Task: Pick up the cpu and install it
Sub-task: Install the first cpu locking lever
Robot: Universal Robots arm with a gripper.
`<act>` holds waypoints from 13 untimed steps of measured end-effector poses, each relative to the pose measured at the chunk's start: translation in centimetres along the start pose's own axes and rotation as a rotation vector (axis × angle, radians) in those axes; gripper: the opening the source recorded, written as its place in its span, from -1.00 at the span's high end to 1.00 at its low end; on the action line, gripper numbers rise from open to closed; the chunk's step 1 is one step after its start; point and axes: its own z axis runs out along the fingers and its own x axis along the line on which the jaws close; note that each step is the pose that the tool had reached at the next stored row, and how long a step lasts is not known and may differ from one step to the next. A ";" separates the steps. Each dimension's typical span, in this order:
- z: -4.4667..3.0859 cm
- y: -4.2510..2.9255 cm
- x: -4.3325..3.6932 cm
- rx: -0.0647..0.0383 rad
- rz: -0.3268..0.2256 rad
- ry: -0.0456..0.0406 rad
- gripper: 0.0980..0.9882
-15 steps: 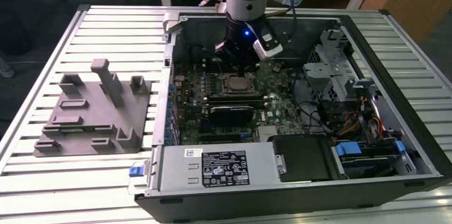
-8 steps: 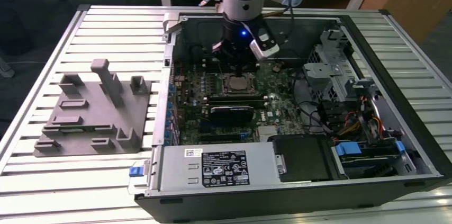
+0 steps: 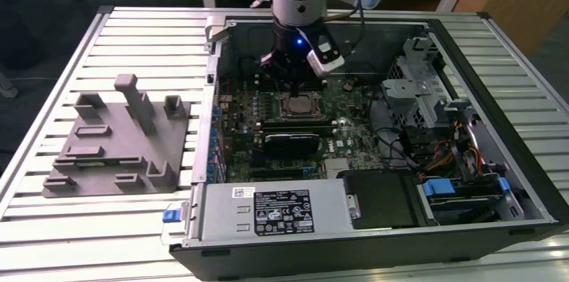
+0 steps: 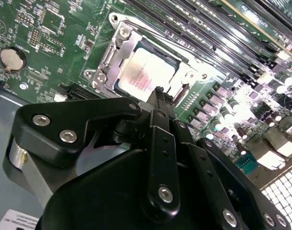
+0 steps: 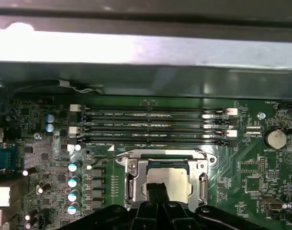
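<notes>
- The pincer is clenched, its fingertips pressed together with nothing between them. They sit over one edge of the cpu; whether they touch it or hang just above, I cannot tell.
- The cpu lies flat in the motherboard socket, inside its metal frame, so placing looks done and seating seems in hand.
- Any further move, I judge, calls for a path that leaves the chip undisturbed.
- In the exterior view, the grey fixture lies at nine o'clock of the pincer, and the power supply at six o'clock.
</notes>
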 end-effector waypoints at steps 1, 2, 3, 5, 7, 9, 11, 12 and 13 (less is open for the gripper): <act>-0.01 0.00 0.11 0.000 0.000 0.0000 0.98; -0.01 0.00 0.22 0.000 0.000 0.0000 0.98; -0.01 0.00 0.33 0.000 0.000 0.0000 0.98; -0.03 0.00 0.59 0.000 0.000 0.0000 0.98; -0.04 0.00 0.85 0.000 0.000 0.0000 0.98; -0.05 0.00 1.14 0.000 0.000 0.0000 0.98; -0.07 0.01 1.45 0.000 0.000 0.0000 0.98; -0.07 0.01 1.62 0.000 0.000 0.0000 0.98; -0.08 0.01 1.82 0.000 0.000 0.0000 0.98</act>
